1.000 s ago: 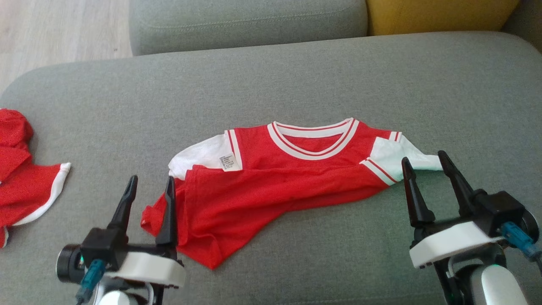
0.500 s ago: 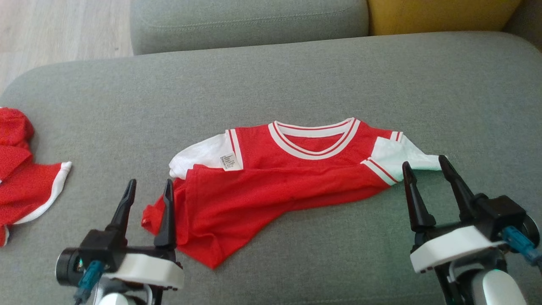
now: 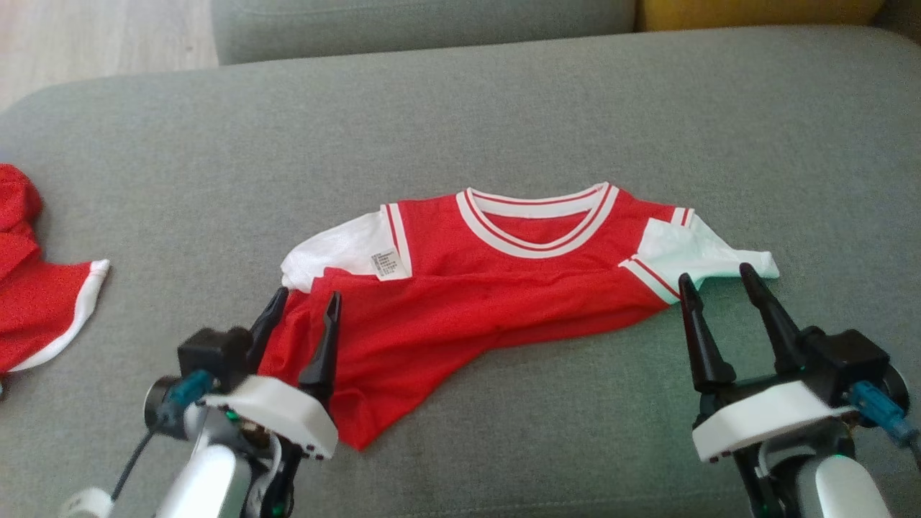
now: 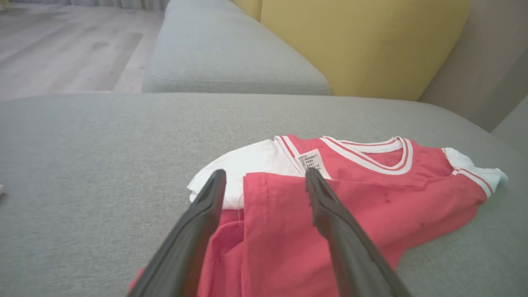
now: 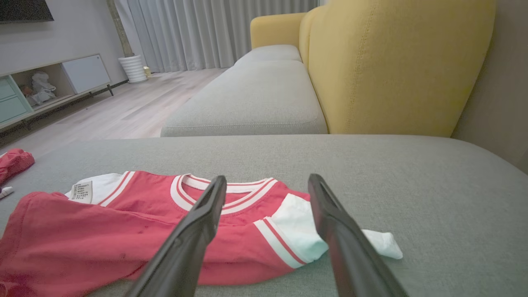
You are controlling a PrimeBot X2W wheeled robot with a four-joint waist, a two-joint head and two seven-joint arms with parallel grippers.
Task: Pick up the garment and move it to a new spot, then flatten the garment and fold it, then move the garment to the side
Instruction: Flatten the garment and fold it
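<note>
On the cushion [image 3: 504, 108]: garment [image 3: 460, 316] lies near the middle, a red jersey with its neck end away from the robot.
Garment fold: lower red part doubled up over the chest, its edge running crooked across; one red corner sticks out toward the robot on the left side.
Collar [image 3: 536, 223]: white with red stripes, at the garment's far edge, lying flat.
Left sleeve [image 3: 331, 252]: white, at the garment's left end, partly under the folded red layer.
Right sleeve [image 3: 691, 248]: white with striped cuff seam, at the garment's right end, tip out on the cushion.
Care label [image 3: 386, 263]: white tag on the garment, between left sleeve and collar, face up.
Left gripper [image 3: 307, 293]: over the garment's near left part, jaws spread wide and empty; red cloth shows between them in the left wrist view; may be brushing the fabric, hard to tell.
Right gripper [image 3: 714, 272]: at the near edge of the garment's right sleeve, jaws spread wide and empty.
Second red cloth [image 3: 36, 309]: well left of the garment, crumpled, white trim.
Yellow backrest [image 5: 392, 62]: beyond the garment's far right.
Floor [image 3: 93, 36]: pale wood, beyond the garment's far left.
</note>
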